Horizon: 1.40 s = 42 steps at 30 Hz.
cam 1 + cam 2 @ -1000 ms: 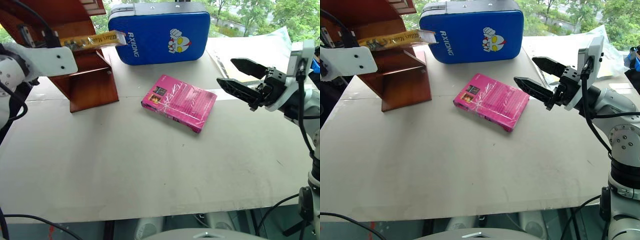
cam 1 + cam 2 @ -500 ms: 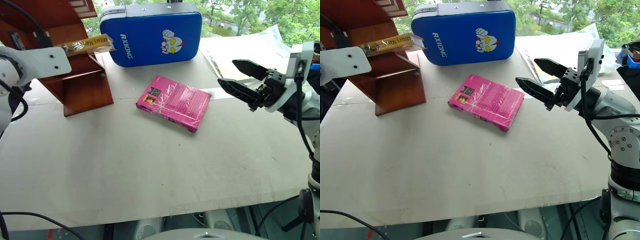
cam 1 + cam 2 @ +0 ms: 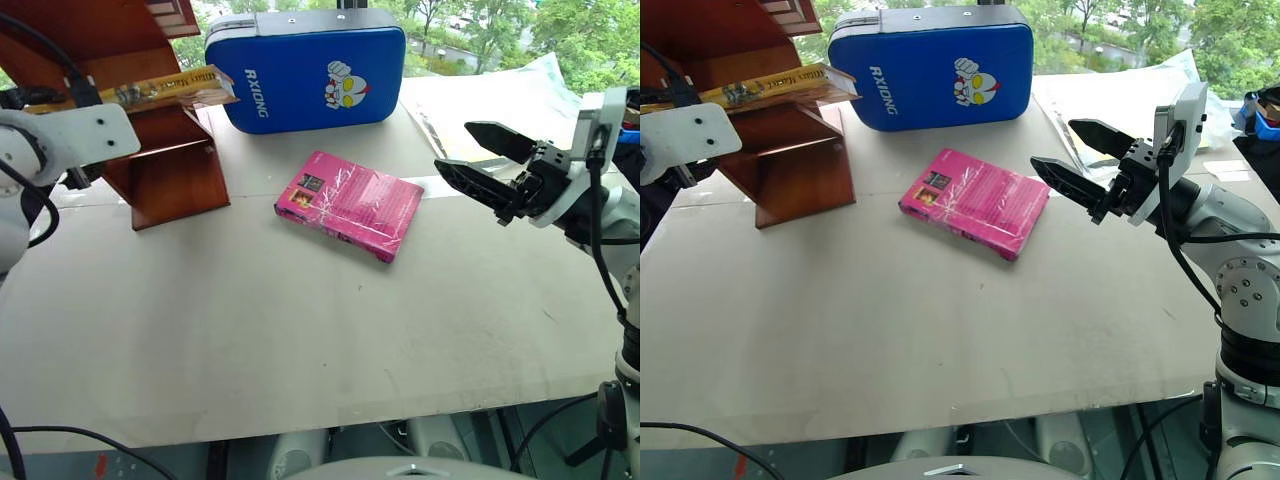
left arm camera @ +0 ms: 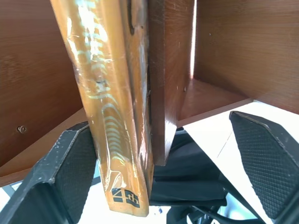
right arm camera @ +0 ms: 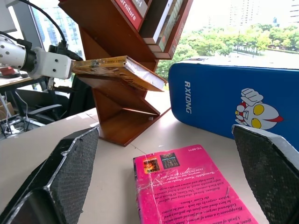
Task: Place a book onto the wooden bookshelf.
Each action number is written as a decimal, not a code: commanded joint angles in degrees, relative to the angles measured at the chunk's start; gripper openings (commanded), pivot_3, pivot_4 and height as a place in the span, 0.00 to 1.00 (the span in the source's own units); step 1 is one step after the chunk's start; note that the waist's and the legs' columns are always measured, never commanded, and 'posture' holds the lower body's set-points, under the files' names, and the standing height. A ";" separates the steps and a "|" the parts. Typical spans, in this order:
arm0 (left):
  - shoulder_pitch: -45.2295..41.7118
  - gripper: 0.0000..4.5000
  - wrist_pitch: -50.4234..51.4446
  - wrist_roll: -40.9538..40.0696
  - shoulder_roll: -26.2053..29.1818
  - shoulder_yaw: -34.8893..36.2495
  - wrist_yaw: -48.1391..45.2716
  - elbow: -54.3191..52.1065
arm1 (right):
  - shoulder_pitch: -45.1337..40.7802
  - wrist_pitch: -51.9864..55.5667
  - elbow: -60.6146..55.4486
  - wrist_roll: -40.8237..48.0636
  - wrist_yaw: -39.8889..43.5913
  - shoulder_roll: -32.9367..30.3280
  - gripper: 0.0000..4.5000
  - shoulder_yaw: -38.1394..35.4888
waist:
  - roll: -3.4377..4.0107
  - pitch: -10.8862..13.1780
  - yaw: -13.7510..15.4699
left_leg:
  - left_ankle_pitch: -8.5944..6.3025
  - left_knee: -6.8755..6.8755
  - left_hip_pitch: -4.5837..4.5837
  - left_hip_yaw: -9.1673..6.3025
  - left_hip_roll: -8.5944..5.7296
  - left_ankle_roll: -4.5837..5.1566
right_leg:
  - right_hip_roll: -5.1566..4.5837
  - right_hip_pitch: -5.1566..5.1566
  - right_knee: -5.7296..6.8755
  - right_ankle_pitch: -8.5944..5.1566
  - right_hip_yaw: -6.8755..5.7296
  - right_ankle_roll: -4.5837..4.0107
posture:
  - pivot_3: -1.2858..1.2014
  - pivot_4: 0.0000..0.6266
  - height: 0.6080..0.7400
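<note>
The book, yellow-orange in glossy wrap, lies on a slanted board of the wooden bookshelf at the table's far left. Its end sticks out toward the blue case. My left gripper is at the book's near end, open. The book stands between the fingers, close against one pad and far from the other. In the right wrist view the book rests on the shelf. My right gripper hovers open and empty over the table's right side.
A magenta-pink book lies flat mid-table, just left of the right gripper. A blue padded "RXIONG" case stands at the back, beside the shelf. The pale table spreads toward me. More books stand higher in the shelf.
My left gripper has gone from shut on the book to wide open, and the book stays on the shelf board. The right arm has kept still. The head camera has shifted slightly.
</note>
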 commanded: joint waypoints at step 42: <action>50.53 0.99 12.95 -38.95 -62.49 21.99 8.10 -40.42 | 48.58 -42.55 11.64 -34.88 10.99 3.13 1.00 1.58 | 0.24 -0.60 1.53 | -0.09 0.01 1.49 0.23 0.28 0.07 | -0.10 1.55 -0.54 -0.29 0.14 -0.05 | 0.52 0.24 1.00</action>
